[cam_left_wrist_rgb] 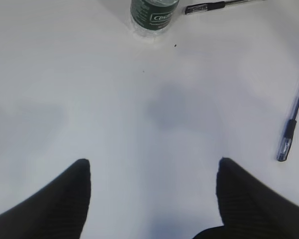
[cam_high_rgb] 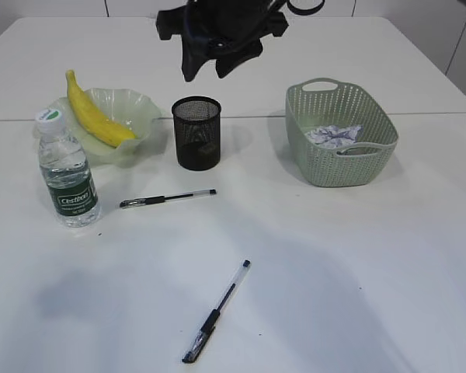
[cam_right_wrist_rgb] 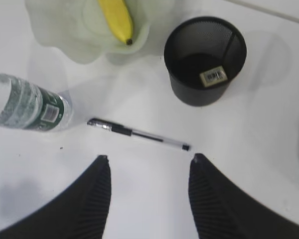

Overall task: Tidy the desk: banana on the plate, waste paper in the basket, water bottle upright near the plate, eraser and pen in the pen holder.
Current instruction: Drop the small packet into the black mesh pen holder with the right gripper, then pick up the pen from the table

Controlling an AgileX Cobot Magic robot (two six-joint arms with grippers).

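Overhead: right hand [cam_right_wrist_rgb: 147, 159] spread, empty | left hand [cam_left_wrist_rgb: 152, 164] spread, empty | nearer pen [cam_high_rgb: 216, 311] on bare table [cam_high_rgb: 357, 264]

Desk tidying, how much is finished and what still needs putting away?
Mostly done. The banana lies on the plate, crumpled paper sits in the basket, the bottle stands upright by the plate, and the eraser is in the pen holder. Nothing is held; both jaws stand open. Two pens remain on the table.
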